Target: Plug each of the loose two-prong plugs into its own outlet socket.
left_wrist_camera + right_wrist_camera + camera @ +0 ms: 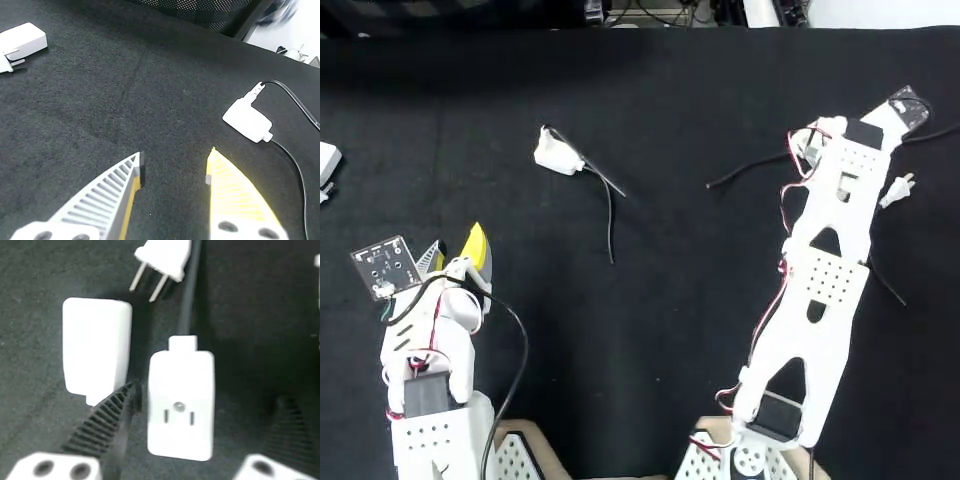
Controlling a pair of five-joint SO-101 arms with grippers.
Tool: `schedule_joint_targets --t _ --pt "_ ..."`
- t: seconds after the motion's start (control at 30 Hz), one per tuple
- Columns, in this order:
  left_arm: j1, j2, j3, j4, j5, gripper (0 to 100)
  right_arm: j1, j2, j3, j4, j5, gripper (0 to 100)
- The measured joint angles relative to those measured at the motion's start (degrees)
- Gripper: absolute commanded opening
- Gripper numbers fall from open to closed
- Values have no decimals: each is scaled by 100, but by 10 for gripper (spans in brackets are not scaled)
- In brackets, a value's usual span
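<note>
Handling the two-prong plug [162,257]: judged light, hard moulded plastic, smooth enough to slip. Its thin prongs look bendable, so take it across the flat sides of the body and keep the prongs clear.
Handling the outlet socket [181,405]: a rigid white shell, probably light enough to skid or swing on its black cord [189,295] when a plug is pushed in, so it wants pinning at the long sides.
Where the outlet socket lies: face up on the black bench [40,290], with a white block [97,350] just beside it and the two-prong plug beyond both.
State of the right gripper [207,395]: spread wide, one finger either side of the socket, holding nothing; contact cannot be told.
State of the left gripper [176,155]: parted moderately, empty, raised over bare cloth.
Where the corded white plug [247,120] lies: near and ahead of the left gripper, cable trailing off.
Right wrist view adds: the slot face and the way the prongs point; in the high view the arm lies over that spot.
High view adds: the layout, with the corded white plug mid-bench between the arms.
</note>
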Motion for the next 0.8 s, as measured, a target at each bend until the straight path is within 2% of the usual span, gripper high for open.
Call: schedule_joint_targets --t 0.1,0.23,0.4,0.63,0.8 --pt "-18 0 0 0 0 224 158 246 -431 35 0 80" --pt "-18 0 0 0 0 224 185 615 -1055 53 334 13" --pt "-18 0 0 0 0 224 193 1046 -1732 132 475 12" --pt "-18 0 0 0 0 224 105 1143 -2180 782 527 12" --pt "-18 0 0 0 0 224 -185 932 -2189 1495 1090 12"
